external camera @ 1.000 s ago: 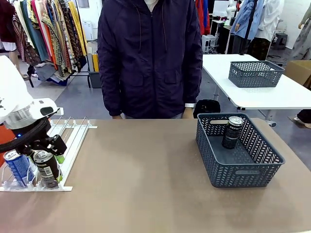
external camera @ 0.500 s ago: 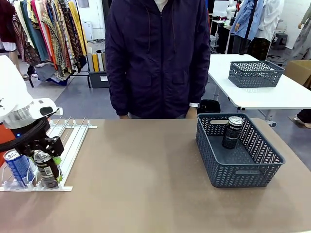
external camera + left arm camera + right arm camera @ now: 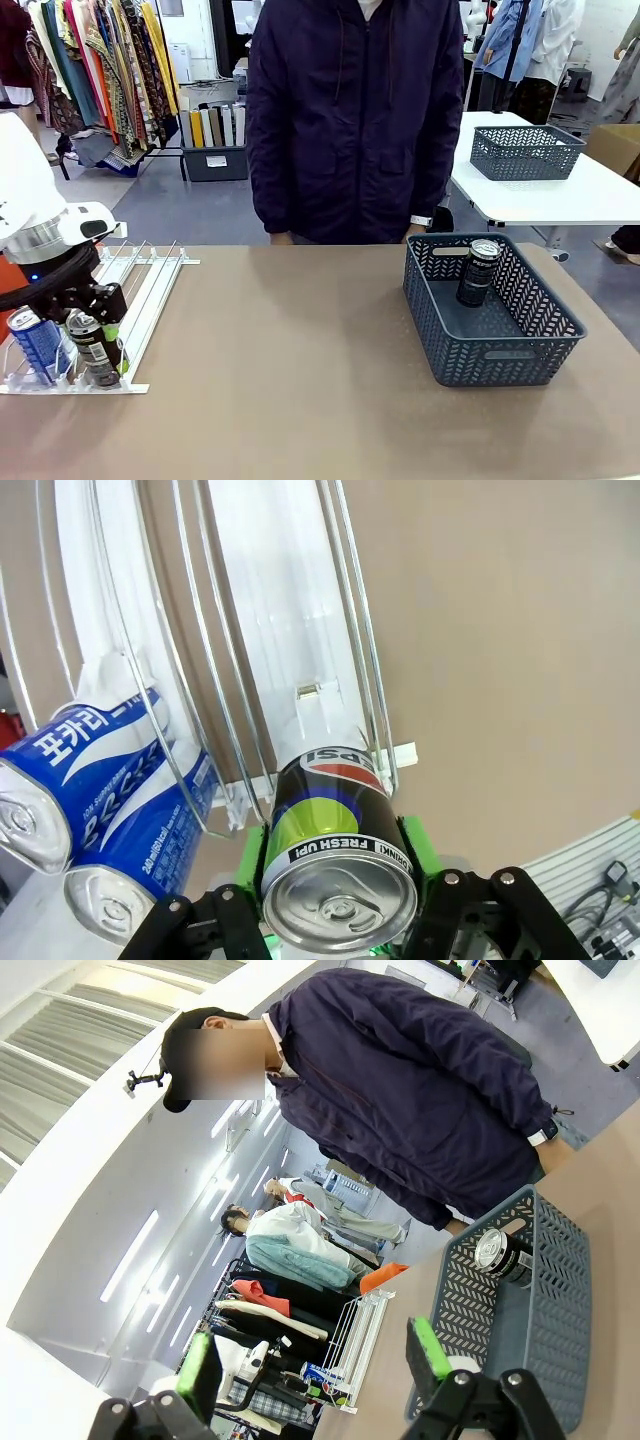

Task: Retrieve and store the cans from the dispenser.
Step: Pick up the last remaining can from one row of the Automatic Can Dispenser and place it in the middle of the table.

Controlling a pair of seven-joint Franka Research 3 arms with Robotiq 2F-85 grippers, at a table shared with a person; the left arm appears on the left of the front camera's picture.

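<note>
A black can (image 3: 93, 349) stands at the low front end of the white dispenser (image 3: 140, 290), and my left gripper (image 3: 92, 338) is shut on it. In the left wrist view its green pads (image 3: 248, 852) press both sides of that black can (image 3: 335, 865), silver top toward the camera. A blue can (image 3: 36, 344) stands one lane to the left, and another blue can is behind it in the same lane. Another black can (image 3: 478, 272) stands in the grey mesh basket (image 3: 500, 352). My right gripper (image 3: 315, 1360) is open, raised, with nothing between its fingers.
A person in a dark jacket stands at the table's far edge, hands down near the basket's back corner (image 3: 425, 220). The basket (image 3: 545, 1290) sits at the table's right side. Bare brown tabletop (image 3: 290, 360) lies between dispenser and basket.
My left gripper's fingers have closed in onto the black can at the dispenser's front. The person has stepped to the right along the far edge.
</note>
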